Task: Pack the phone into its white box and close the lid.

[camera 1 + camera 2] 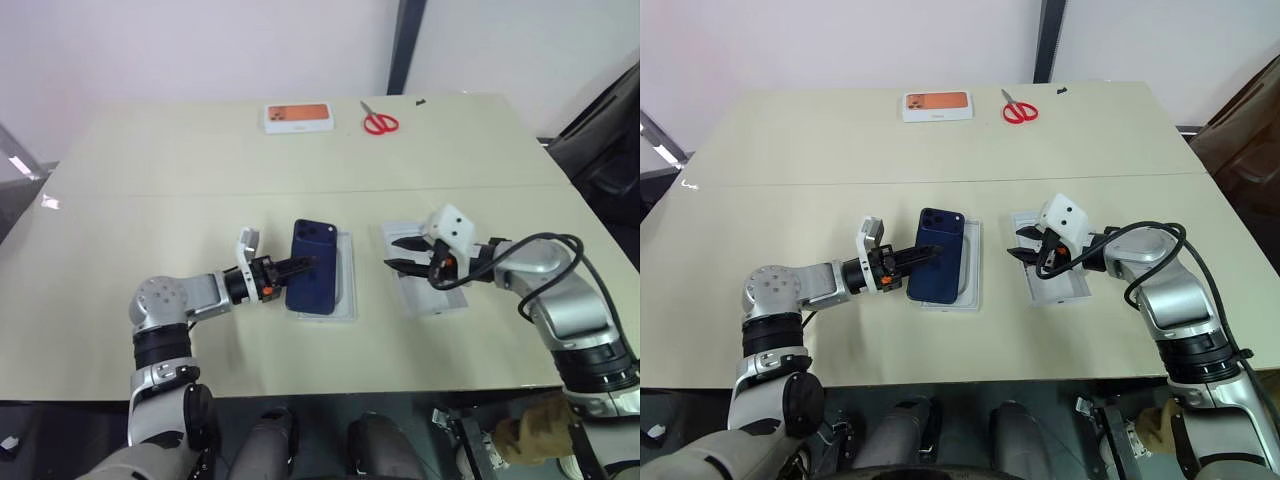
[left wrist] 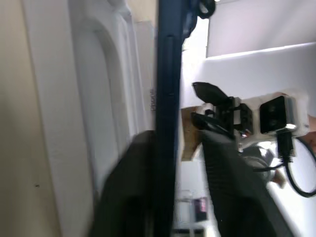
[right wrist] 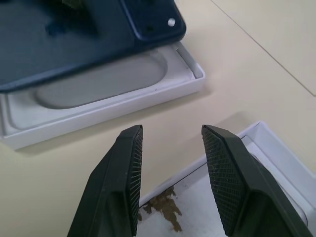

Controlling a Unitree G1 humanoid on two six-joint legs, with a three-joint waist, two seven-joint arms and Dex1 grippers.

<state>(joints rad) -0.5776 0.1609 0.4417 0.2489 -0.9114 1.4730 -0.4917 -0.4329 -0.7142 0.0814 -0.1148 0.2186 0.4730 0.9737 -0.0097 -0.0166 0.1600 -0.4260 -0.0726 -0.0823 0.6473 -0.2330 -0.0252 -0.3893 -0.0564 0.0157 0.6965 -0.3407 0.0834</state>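
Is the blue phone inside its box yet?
Not yet. The phone sits tilted over a white tray with an oval recess, between the left gripper fingers. The white box lid lies apart, under the right gripper.

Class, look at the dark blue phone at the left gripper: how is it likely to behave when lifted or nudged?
The phone looks thin and straight-edged, so probably stiff. Its glossy back may slip between the left gripper fingers. It lies partly over the white insert, tilted, so a nudge would likely slide it rather than roll it.

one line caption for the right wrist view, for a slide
Open right tool hovering between the dark navy-blue smartphone over its white recessed insert and the shallow white cardboard lid.
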